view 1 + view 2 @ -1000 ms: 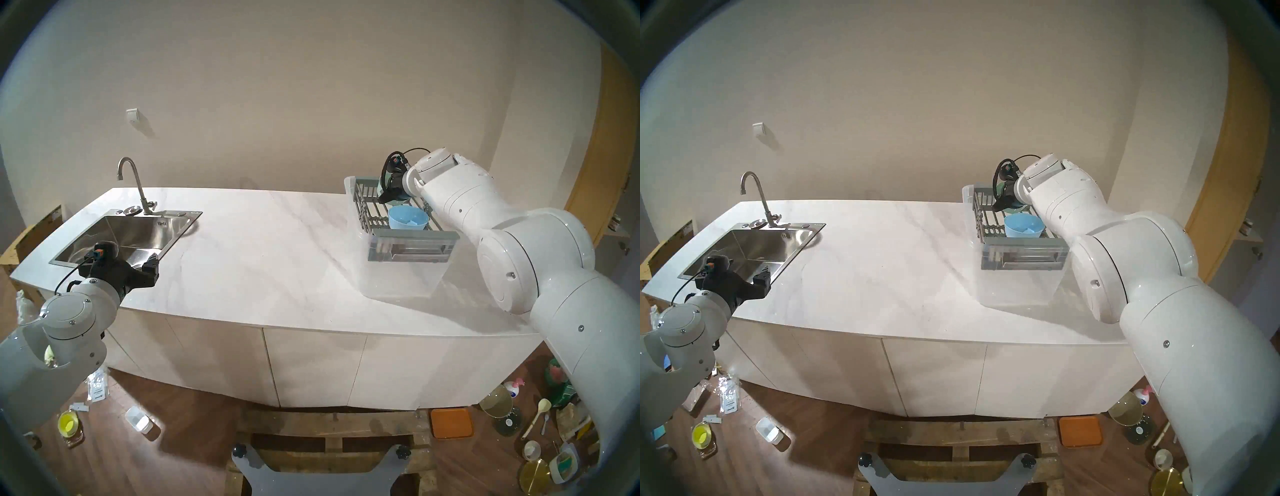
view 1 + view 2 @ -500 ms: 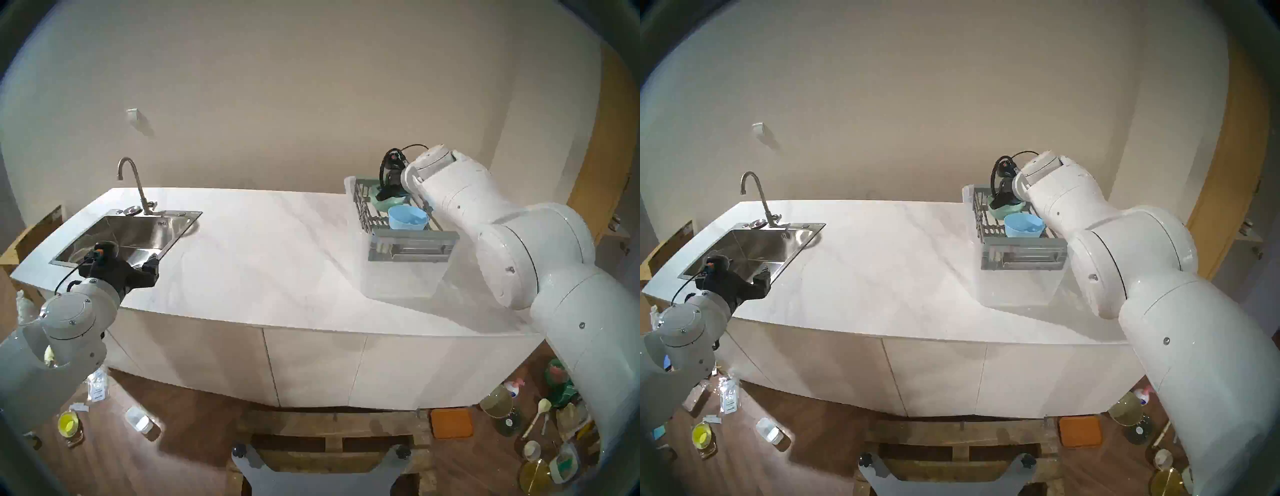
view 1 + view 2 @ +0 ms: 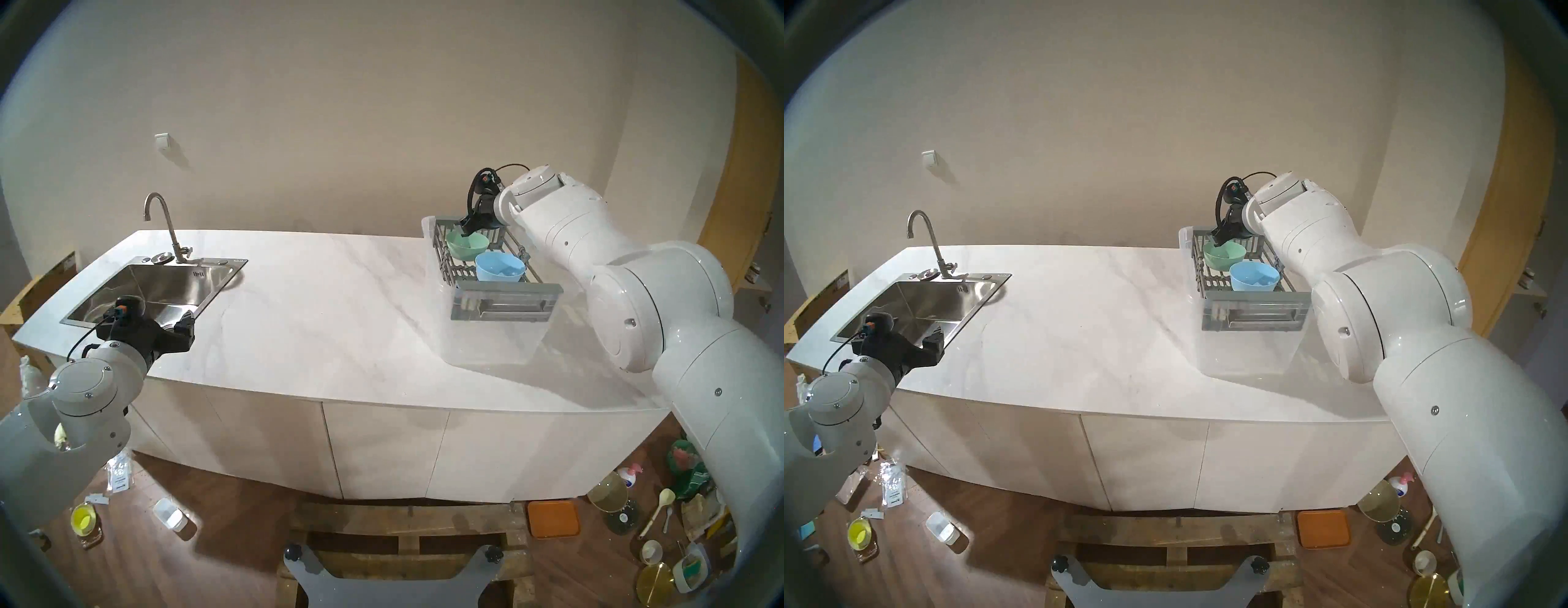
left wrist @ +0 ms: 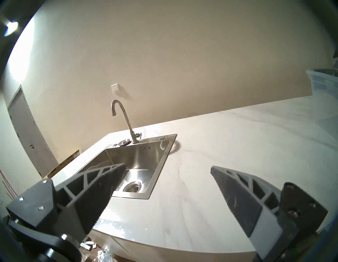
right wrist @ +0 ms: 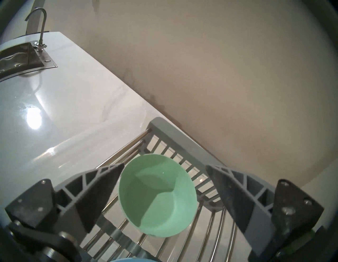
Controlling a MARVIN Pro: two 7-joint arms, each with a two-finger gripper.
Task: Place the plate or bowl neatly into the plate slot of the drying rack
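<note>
The grey drying rack (image 3: 505,297) sits on a clear tub at the counter's right. A green bowl (image 3: 466,244) rests upright on the plate slot's rods (image 5: 109,215) at the rack's far end, and it also shows in the right wrist view (image 5: 157,195). A blue bowl (image 3: 499,266) sits just in front of it. My right gripper (image 3: 471,227) hovers above the green bowl's far rim, open and empty, with both fingers clear of the bowl (image 5: 165,166). My left gripper (image 3: 186,325) is open and empty by the sink's near right corner (image 4: 168,166).
A steel sink (image 3: 157,288) with a faucet (image 3: 163,220) is set in the counter's left. The clear plastic tub (image 3: 488,344) holds the rack up. The wall stands close behind the rack. Clutter lies on the floor below the counter.
My right gripper has let go of the green bowl, opened, and risen above it. The bowl now rests uncovered in the rack. The left arm has not moved.
</note>
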